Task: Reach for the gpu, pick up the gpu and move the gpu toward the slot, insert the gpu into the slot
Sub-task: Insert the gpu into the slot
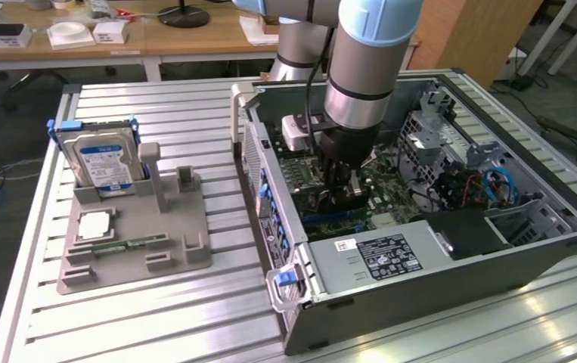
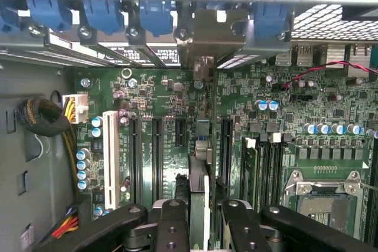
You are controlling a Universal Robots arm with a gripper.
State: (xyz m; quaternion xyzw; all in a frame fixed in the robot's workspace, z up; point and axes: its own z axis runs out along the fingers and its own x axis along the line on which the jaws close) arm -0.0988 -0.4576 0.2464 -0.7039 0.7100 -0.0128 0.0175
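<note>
I am viewing the exterior camera looking down at an angle from well above the slatted table [image 1: 167, 318], taking in the whole open computer case [image 1: 420, 280] at centre right of the frame and the arm [image 1: 369, 68] descending from the top. I am viewing the wrist camera looking straight down, close over the motherboard [image 2: 159, 140]. Both views are sharing the motherboard region inside the case, where the gripper [image 1: 341, 185] is sitting.
</note>
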